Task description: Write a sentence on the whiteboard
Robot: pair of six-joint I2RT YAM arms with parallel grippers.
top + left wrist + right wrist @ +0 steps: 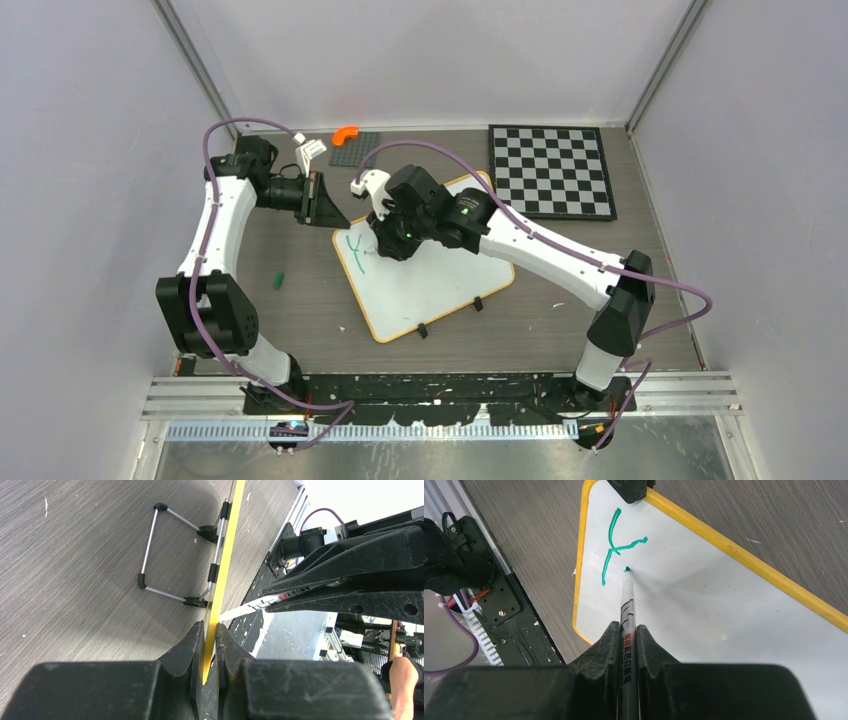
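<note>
The whiteboard [425,280] lies tilted on the table, white with an orange-yellow rim. My left gripper [335,215] is shut on its far left corner; in the left wrist view my left gripper [210,630] pinches the yellow rim [222,570] edge-on. My right gripper [626,630] is shut on a marker [628,605] with a green tip touching the whiteboard [724,615]. Of the sentence, only a green "Y" [613,547] is written near that corner; it also shows in the top view [354,245]. My right gripper [385,240] hovers over that spot.
A chequered board [551,170] lies at the back right. A dark grey plate with an orange piece [346,134] lies at the back. A small green cap [281,280] lies left of the whiteboard. A wire stand [175,555] is under the board's back.
</note>
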